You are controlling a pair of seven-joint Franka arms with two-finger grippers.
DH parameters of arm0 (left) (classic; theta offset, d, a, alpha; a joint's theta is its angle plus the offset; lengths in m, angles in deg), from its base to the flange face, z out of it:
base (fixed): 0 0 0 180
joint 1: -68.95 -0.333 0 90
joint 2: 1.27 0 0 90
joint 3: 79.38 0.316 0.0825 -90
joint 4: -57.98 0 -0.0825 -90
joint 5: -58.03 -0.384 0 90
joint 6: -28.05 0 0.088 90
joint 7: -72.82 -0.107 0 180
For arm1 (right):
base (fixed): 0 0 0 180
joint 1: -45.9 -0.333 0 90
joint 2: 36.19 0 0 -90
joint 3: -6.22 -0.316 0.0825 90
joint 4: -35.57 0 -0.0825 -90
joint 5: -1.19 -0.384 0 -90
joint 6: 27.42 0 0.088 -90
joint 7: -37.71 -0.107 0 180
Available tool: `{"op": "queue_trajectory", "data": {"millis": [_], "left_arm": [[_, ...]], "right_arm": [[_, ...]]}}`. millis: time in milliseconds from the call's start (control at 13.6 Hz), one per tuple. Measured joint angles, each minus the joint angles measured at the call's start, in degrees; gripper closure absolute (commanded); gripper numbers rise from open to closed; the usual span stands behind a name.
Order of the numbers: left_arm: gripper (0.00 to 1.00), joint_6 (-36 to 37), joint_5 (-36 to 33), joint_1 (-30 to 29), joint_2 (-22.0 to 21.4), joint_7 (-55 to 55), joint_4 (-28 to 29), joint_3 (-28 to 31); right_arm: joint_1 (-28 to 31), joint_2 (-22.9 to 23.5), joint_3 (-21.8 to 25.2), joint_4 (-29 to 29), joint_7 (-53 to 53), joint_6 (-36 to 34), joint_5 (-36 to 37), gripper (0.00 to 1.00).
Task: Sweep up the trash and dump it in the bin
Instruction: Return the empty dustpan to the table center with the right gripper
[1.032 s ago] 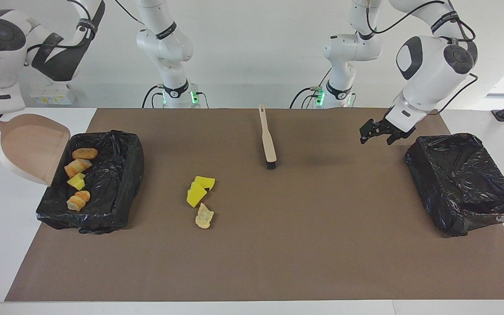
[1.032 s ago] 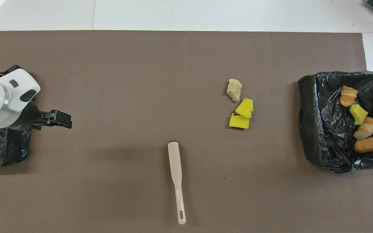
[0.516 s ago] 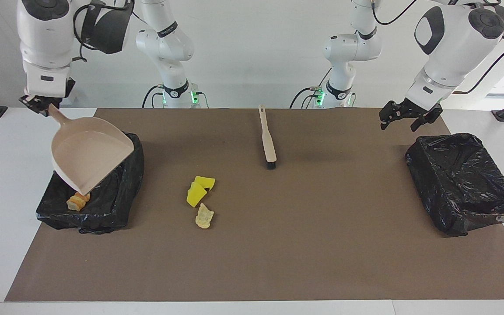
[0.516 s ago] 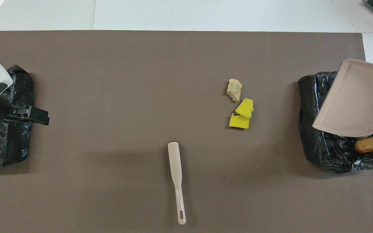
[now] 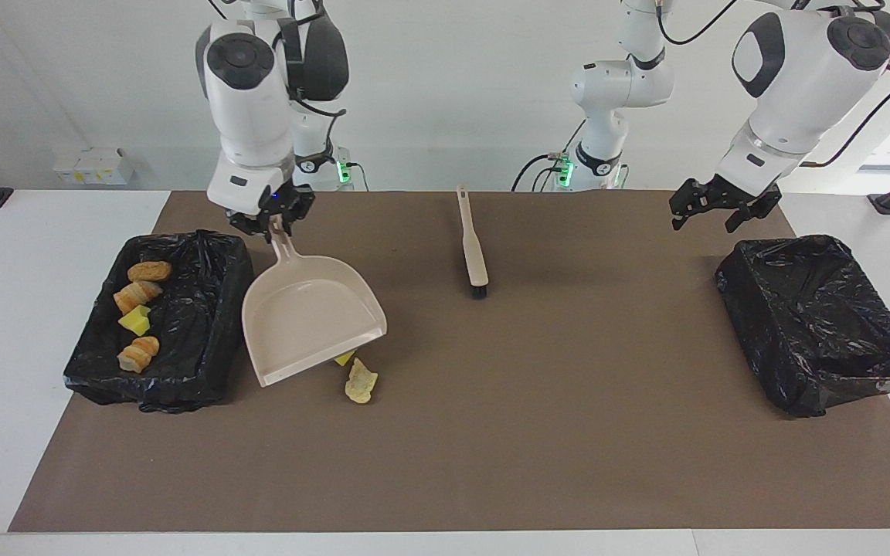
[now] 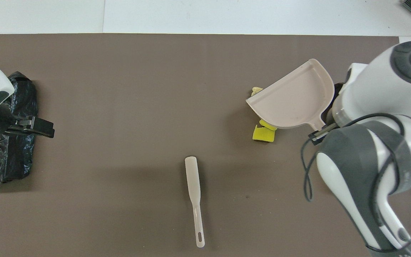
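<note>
R gripper (image 5: 271,225) jaws are pinching the dustpan (image 5: 310,320) handle tip, pan hanging open side up over the mat (image 5: 568,432). L gripper (image 5: 711,212) jaws are standing spread, gripping nothing, arm waiting over the mat at 11 o'clock of the second bin (image 5: 816,324), facing view.

Trash on mat: pale chip (image 5: 361,381) is lying at 5 o'clock of the pan, facing view. Overhead is hiding most of it under the pan, but is showing the yellow sponge blocks (image 6: 263,134) poking out at the pan's 7 o'clock; facing view is giving only a yellow sliver there.

Trash in bin (image 5: 205,324): facing view is showing three bread rolls (image 5: 150,271) and one sponge piece (image 5: 134,320) sitting inside, bin at 9 o'clock of the pan. Overhead is losing this bin under the R arm.

Brush (image 5: 473,247) is lying flat at 2 o'clock of the pan, facing view, bristles pointing away from the robots.
</note>
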Motion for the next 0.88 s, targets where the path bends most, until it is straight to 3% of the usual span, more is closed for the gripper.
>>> {"op": "queue_trajectory", "data": {"millis": [147,442,884], "left_arm": [[0.0,-0.3,0.0,0.0,0.0,0.0,-0.3,-0.2],[0.0,-0.4,0.0,0.0,0.0,0.0,-0.5,-0.3],[0.0,-0.4,0.0,0.0,0.0,-0.8,-0.5,-0.2]], "right_arm": [[-4.3,5.0,0.0,-1.5,-13.8,5.6,-2.8,1.0],[-13.6,14.8,0.0,-7.8,-30.4,15.1,-5.5,1.0],[-21.3,25.8,0.3,-14.2,-37.7,23.8,-5.5,1.0]]}}
